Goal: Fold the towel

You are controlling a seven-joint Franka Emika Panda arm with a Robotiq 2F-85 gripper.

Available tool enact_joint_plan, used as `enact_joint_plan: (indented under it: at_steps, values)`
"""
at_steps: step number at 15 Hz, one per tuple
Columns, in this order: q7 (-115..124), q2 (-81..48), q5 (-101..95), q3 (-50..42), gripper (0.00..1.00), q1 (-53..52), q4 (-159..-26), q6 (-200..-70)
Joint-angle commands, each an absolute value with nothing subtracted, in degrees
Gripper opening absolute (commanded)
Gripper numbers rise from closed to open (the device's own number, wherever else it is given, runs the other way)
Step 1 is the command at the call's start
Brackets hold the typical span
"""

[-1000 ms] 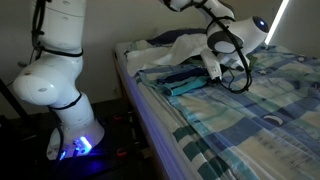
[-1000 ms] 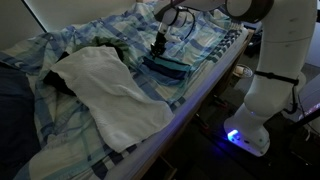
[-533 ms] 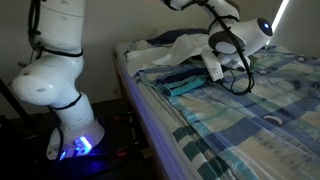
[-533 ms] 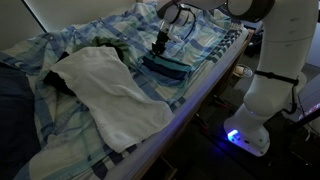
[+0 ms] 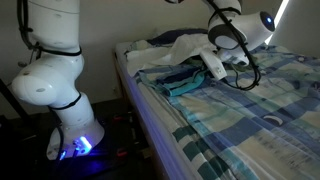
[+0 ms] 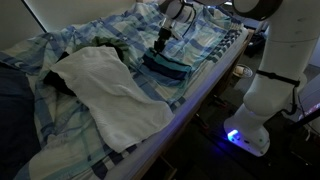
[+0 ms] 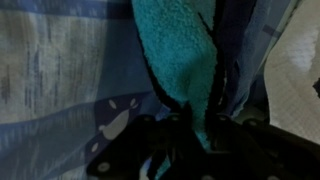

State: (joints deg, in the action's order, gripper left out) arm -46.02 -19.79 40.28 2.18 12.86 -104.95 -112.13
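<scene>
The towel [image 5: 178,82] is teal with dark blue stripes and lies partly folded on the plaid bed near its edge; it also shows in an exterior view [image 6: 166,68]. My gripper [image 5: 214,68] is at the towel's far end, and it also appears in an exterior view [image 6: 160,43]. In the wrist view a teal fold of the towel [image 7: 178,60] runs down between my dark fingers [image 7: 192,128], which are shut on it. The pinched edge is lifted a little off the bed.
A large white cloth [image 6: 105,85] lies crumpled on the blue plaid bedsheet [image 5: 230,120] beyond the towel, also visible behind the gripper [image 5: 180,47]. The bed edge [image 5: 150,115] drops to the floor beside the robot base [image 5: 60,90].
My gripper has risen slightly and shifted a little, drawing the held towel edge up with it. The rest of the towel and the white cloth have not moved.
</scene>
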Motion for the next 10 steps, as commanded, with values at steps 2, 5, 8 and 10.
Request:
enact_joint_plan:
  at_steps: [2, 5, 8, 10]
  values:
    - [-52.1, -14.1, 41.2, 0.8, 0.03, 12.8, -111.3, -111.4]
    - [-54.7, -10.8, 41.4, 0.2, 0.03, 12.3, -114.5, -111.7]
    - [-56.7, -7.1, 41.7, -0.3, 0.03, 11.8, -117.8, -112.4]
    - [-57.7, -5.0, 42.0, -0.8, 0.03, 11.3, -119.4, -112.6]
